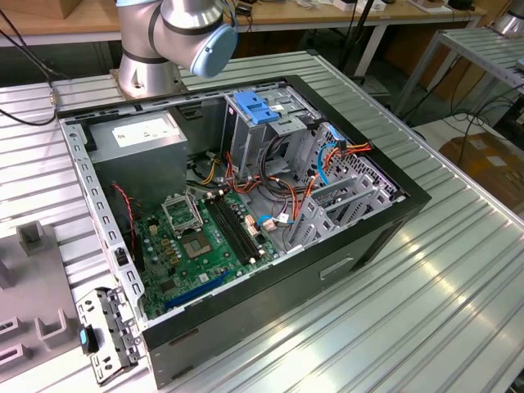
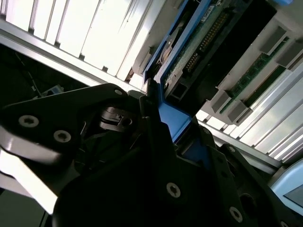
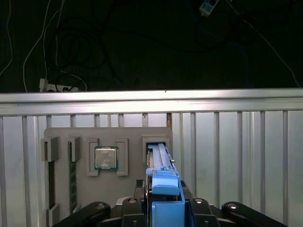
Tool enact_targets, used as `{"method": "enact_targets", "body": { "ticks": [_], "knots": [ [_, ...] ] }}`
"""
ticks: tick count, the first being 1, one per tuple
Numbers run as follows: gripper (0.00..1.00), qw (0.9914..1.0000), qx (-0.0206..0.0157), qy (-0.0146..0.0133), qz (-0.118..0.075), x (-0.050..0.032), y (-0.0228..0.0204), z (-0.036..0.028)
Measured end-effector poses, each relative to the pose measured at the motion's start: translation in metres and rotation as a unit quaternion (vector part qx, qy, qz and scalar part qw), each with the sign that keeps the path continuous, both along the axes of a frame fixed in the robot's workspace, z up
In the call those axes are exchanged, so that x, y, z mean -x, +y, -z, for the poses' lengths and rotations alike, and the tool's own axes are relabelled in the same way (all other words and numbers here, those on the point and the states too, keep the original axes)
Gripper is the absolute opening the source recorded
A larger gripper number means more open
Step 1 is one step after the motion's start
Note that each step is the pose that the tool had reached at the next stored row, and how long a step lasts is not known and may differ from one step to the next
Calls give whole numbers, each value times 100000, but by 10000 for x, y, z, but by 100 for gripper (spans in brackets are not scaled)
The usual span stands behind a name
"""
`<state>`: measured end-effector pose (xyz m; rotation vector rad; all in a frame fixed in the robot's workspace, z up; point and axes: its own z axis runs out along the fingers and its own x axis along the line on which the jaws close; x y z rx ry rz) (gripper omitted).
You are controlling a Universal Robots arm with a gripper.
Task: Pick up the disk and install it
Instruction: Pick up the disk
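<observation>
My gripper [image 3: 165, 201] is squeezed tight on the disk [image 3: 159, 158]. I hold it by its blue end, right in the middle of my gripper. The disk stands on its thin edge. Its long side points straight out, away from my gripper. Its far end looks like it is in a slot of the grey tray [image 3: 132, 135] on the desk [image 3: 227, 142]. A small square chip [image 3: 106, 157] lies in the tray just beside that slot.

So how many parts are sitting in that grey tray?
4: two green memory sticks, a square chip, and the disk standing on edge, gripped by the pincer.
</observation>
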<state>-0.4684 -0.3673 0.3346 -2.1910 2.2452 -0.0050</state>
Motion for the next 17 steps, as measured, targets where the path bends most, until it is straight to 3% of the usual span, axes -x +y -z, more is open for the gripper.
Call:
{"method": "enact_targets", "body": {
  "ticks": [6,13,17],
  "knots": [
    [37,100000,0,-2,1,0,0,-69],
    [37,100000,-5,-5,1,0,0,-77],
    [37,100000,-5,-1,3,0,0,-122]
  ]
}}
